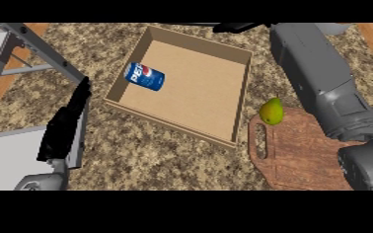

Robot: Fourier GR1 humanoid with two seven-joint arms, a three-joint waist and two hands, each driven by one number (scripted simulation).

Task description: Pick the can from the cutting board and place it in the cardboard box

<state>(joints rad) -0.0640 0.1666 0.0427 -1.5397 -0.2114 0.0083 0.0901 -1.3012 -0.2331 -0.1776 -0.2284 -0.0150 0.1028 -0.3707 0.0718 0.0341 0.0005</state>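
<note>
Can (pixel 145 76) lies on its side inside the cardboard box (pixel 244 86), close to the box's left wall, blue label up. It is not on the cutting board (pixel 306 153); the board sits to the right of the box and carries only a pear (pixel 271 111) at its upper left corner, next to the box's right wall.

Left hand (pixel 64 123): black, fingers straight and relaxed, holding nothing, at the view's left edge over the table (pixel 146 153), well apart from the box. Resting.

Right hand (pixel 237 26): only a dark sliver shows at the top edge beyond the box's far rim, at the end of the grey forearm that crosses above the board. Cannot tell whether its fingers are spread or closed. It holds nothing that I can see, and the can is apart from it.

Judgement: the placing step looks done, since the can already rests in the box. What remains is withdrawal: bring the right arm clear of the box without brushing its rim or the pear.
</note>
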